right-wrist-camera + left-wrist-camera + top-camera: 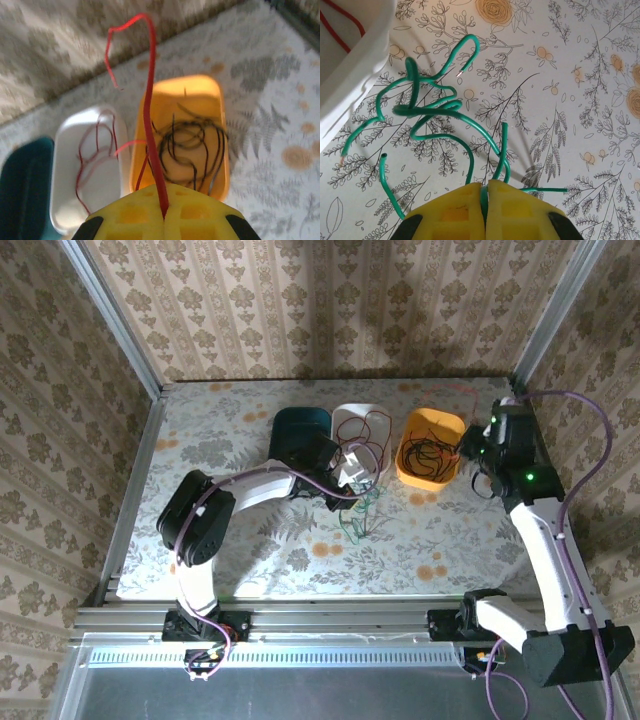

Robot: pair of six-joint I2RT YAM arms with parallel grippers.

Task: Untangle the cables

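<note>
The left gripper (485, 192) is clamped on the green cables (437, 107), its yellow fingers pressed together with one green strand pinched in the seam. From there the bundle spreads toward twelve and ten o'clock in loose loops and kinks over the floral table (580, 75), with several cut ends lying free. At ten o'clock in that wrist view stands the wall of the white tray (355, 65), with red strands (337, 30) inside it. The nearest green loop lies just beside the wall; whether it touches I cannot tell. The right gripper (164, 197) is closed on a red cable (149, 100), which rises from between the fingers toward twelve o'clock and bends over to a free end at eleven. Past it the orange tray (220, 95) holds the black cables (192, 145) in a tangled coil. The white tray sits at its nine o'clock side, and the dark teal tray (22, 180) is farther toward nine. From above, the three trays stand in a row at twelve o'clock of the table's middle. The green cables lie at six o'clock of the white tray, and the right arm is at three o'clock of the orange tray.
</note>
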